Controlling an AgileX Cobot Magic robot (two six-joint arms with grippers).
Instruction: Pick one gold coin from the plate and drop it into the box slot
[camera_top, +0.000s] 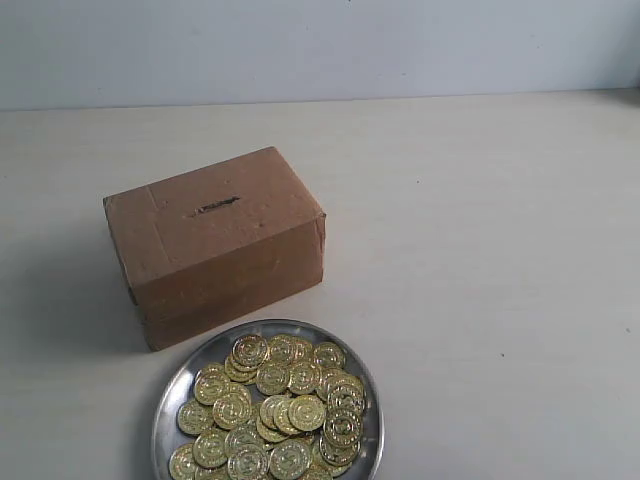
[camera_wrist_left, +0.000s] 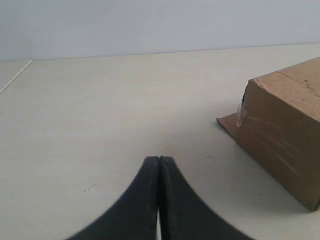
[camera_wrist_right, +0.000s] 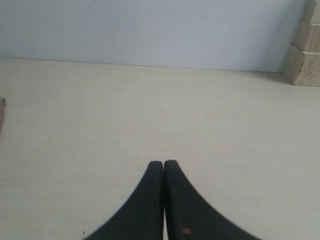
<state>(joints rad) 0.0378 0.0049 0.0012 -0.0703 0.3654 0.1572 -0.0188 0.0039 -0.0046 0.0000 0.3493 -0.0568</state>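
One table (camera_top: 500, 250): pale and wide, and it carries everything I can see, with a plain light wall behind it.
Box (camera_top: 215, 240): brown cardboard, left of centre in my exterior view and turned at a slant. Its top face is up.
Plate (camera_top: 192, 368): shiny silver, just beside the box's near side. The lower frame edge cuts it off.
Gold coins (camera_top: 280, 410): a loose heap that fills most of the plate, with many overlapping.
Box slot (camera_top: 215, 207): a short dark slit in the box's top face, with nothing in it.
Left gripper (camera_wrist_left: 159, 165): jaws pressed together, nothing between them. The box (camera_wrist_left: 285, 145) stands ahead and off to one side, apart from the tips.
Right gripper (camera_wrist_right: 163, 167): jaws clenched too, on nothing. Mostly bare table lies ahead of them.
Coins versus jaws: I see the heap only from the exterior camera, so I cannot place it against either pair of tips.
Arm pose: both wrists sit low over the table, with the fingers aimed roughly level towards the wall. More of either arm I cannot see.
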